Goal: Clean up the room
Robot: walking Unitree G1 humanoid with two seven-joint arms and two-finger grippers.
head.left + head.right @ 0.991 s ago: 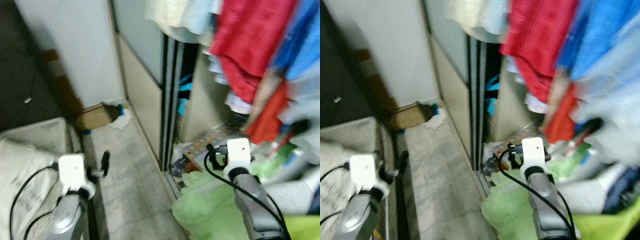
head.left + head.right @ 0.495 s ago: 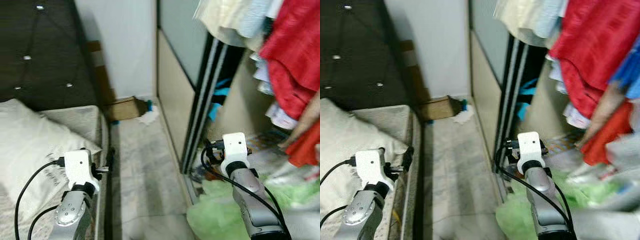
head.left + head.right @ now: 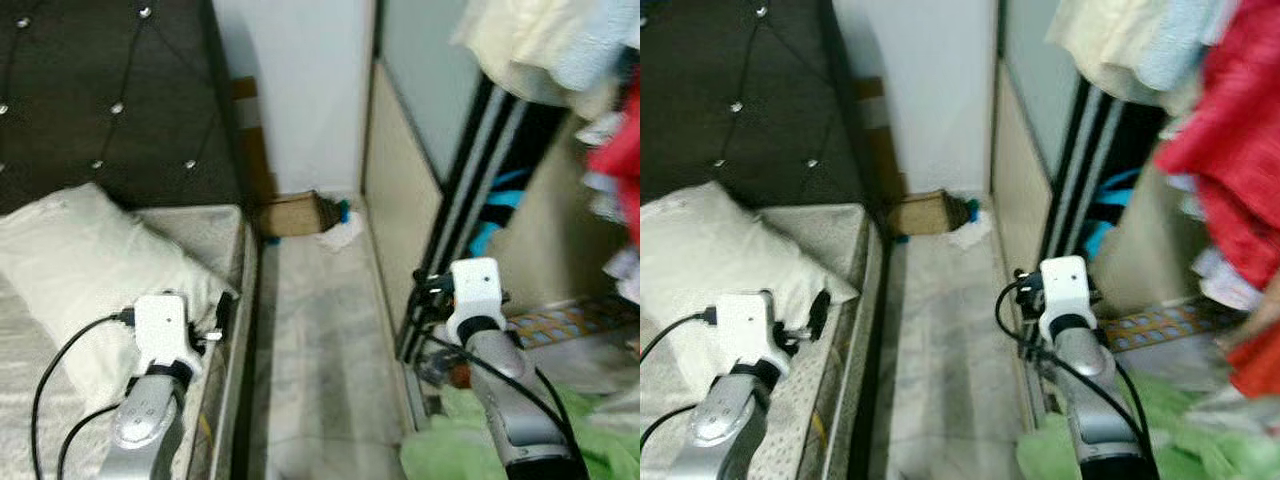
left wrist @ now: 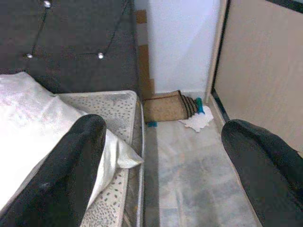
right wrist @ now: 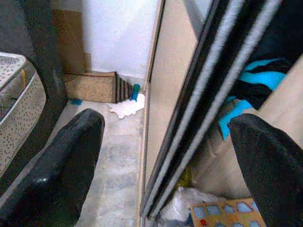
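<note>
Where the narrow marble floor (image 3: 320, 330) runs between the bed (image 3: 215, 225) and the sliding wardrobe door (image 3: 400, 200), we see the clutter lying at its far end against the white wall: a flattened brown cardboard piece (image 4: 165, 106), a crumpled white cloth (image 4: 198, 122) just beside it, and a small blue-green object (image 5: 135, 91) touching the cardboard's edge. A pale pillow (image 3: 90, 270) rests on the bed below the dark tufted headboard (image 3: 110, 90). We hold our left gripper (image 4: 161, 161) high over the bed's edge, jaws wide apart and holding nothing. Our right gripper (image 5: 165, 156) is raised at the wardrobe's open track, jaws likewise spread and holding nothing. Hanging clothes (image 3: 1230, 150) and green fabric (image 3: 470, 450) crowd the wardrobe side.
</note>
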